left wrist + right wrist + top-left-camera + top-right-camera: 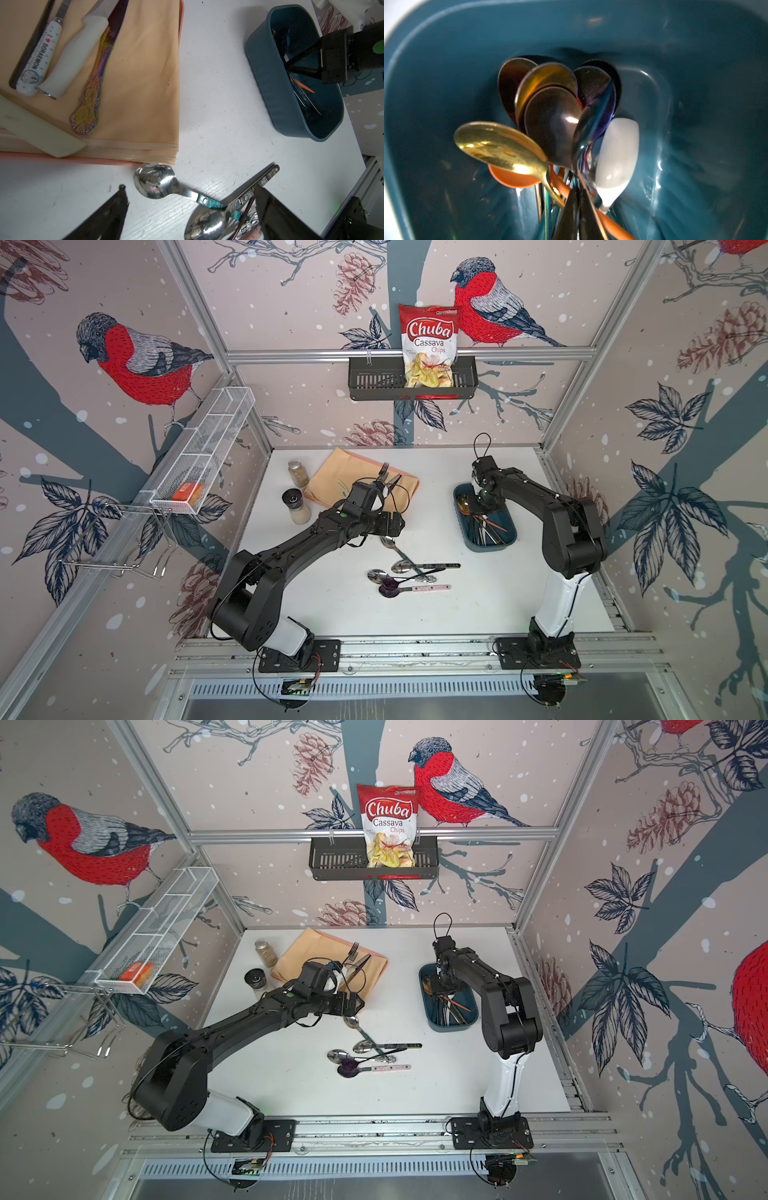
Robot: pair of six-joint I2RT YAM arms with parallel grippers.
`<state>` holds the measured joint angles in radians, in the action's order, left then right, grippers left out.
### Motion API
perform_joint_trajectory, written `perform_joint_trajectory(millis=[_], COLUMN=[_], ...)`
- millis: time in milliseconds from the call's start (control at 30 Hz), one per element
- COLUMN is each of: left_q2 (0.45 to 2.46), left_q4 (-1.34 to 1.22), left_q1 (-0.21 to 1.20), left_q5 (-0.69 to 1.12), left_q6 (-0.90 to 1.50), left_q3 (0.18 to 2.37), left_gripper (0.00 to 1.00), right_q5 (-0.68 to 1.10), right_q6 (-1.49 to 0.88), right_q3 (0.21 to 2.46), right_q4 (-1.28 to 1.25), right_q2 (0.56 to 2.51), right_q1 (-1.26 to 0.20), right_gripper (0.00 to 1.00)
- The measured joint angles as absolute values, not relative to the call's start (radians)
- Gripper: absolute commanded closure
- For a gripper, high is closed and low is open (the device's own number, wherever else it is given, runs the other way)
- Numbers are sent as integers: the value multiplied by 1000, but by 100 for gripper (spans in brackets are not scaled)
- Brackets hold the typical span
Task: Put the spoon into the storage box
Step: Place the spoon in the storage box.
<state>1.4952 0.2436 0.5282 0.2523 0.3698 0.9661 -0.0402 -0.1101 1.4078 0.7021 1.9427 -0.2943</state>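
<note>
While in box (446, 52), spoon (552, 124) nr claw (578, 216)

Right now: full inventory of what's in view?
storage box: one, teal-blue, table's right rear
spoons in the box: several, gold, orange, white, dark
spoons on the table: five, silver and purple, table centre
cloth: one, peach, table rear
cutlery on the cloth: several, mixed handles
spice jars: two, clear, left of the cloth
chips bag: one, red-white, in the black basket, back wall
wire tray: one, white, left wall, with an orange box
left fingers: black, open, over the table spoons
right fingers: black, nearly together, inside the storage box
</note>
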Motion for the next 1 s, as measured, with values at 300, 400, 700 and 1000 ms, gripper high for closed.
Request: perform_joint_trajectory(millis=[300, 400, 700, 1000], left_q2=[1472, 1434, 1235, 1060], left_q4=[228, 220, 220, 224], left_q1=[511, 465, 299, 155], left_q5=[254, 239, 230, 206], left_q6=[397, 423, 526, 628], left_q3=[937, 901, 719, 536], left_gripper=[4, 4, 4, 4], right_q5=[-73, -112, -171, -81], right_q6=[-104, -98, -25, -47], right_q3=[1439, 1464, 1498, 1486], right_q4=[717, 722, 728, 720], right_q2=[1919, 1888, 1819, 1879], right_q1=[-308, -336, -575, -822], right_gripper=[68, 67, 63, 61])
